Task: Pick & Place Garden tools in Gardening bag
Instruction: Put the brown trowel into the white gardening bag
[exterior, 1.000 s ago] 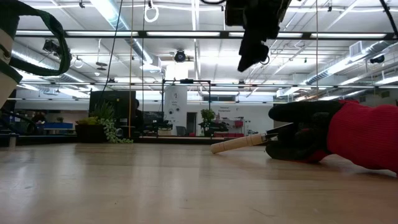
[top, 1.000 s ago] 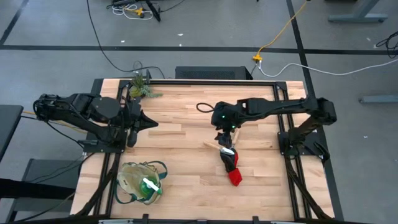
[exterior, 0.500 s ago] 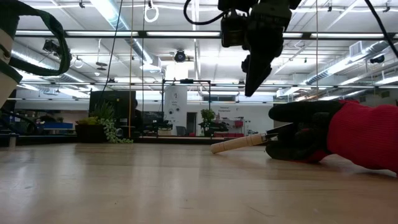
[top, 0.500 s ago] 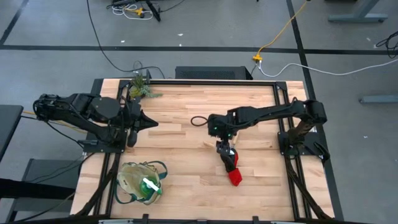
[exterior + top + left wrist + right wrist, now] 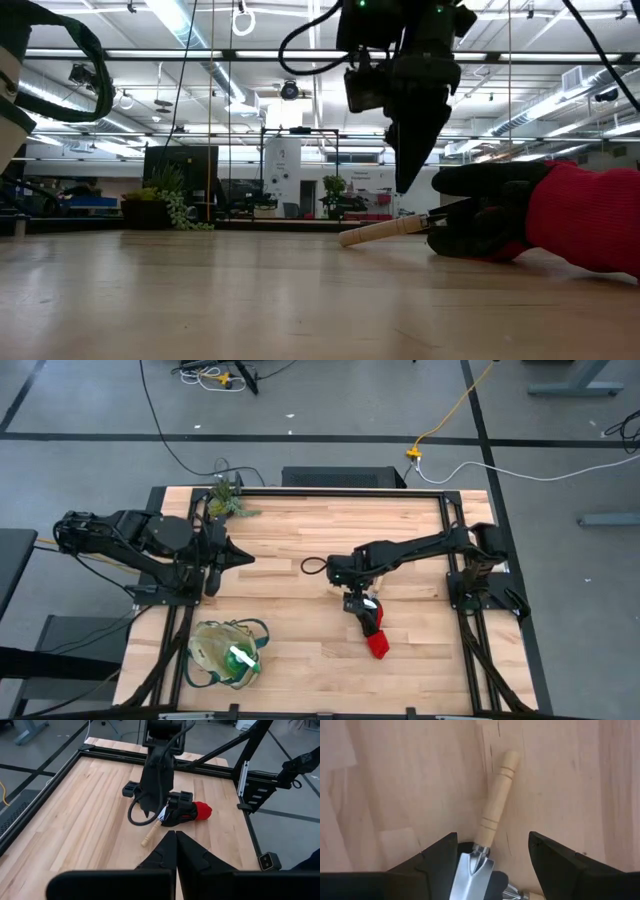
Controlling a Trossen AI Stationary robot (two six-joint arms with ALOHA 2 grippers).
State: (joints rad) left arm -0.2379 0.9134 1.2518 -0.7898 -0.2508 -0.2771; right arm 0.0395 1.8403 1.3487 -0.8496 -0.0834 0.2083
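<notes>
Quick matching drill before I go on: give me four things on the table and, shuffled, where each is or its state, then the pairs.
Things:
1. gardening bag
2. glove bundle
3. left gripper
4. right gripper

Places or states:
A. fingers open, straddling a wooden-handled trowel
B. near table edge, left side, a green item inside
C. shut, waiting at the table's left
D. lying mid-table, red end toward the near edge

Pairs: 1-B, 2-D, 3-C, 4-A

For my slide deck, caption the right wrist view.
Open right gripper poised over a wooden-handled trowel lying on the table.
</notes>
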